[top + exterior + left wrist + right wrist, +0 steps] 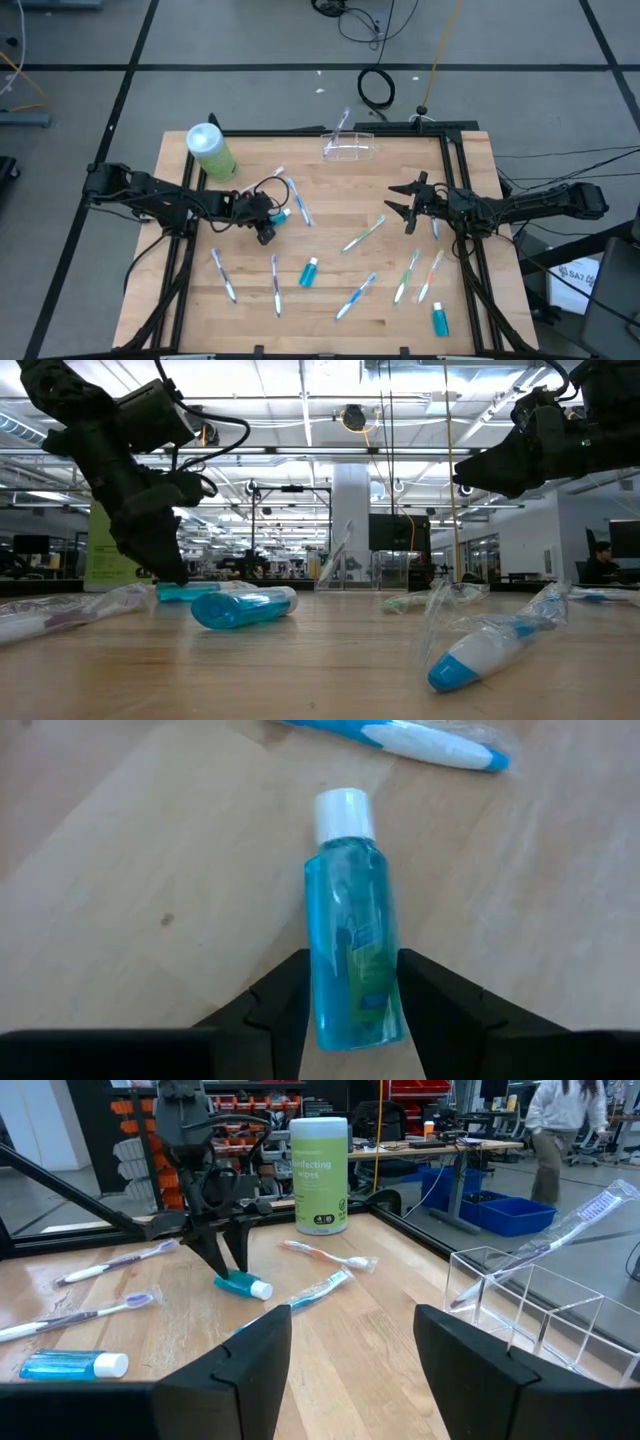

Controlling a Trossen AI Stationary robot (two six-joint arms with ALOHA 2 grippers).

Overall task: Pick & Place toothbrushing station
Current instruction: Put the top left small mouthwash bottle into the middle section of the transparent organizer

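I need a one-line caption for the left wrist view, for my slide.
Left gripper with its jaws on either side of a teal white-capped tube lying on the wooden table.
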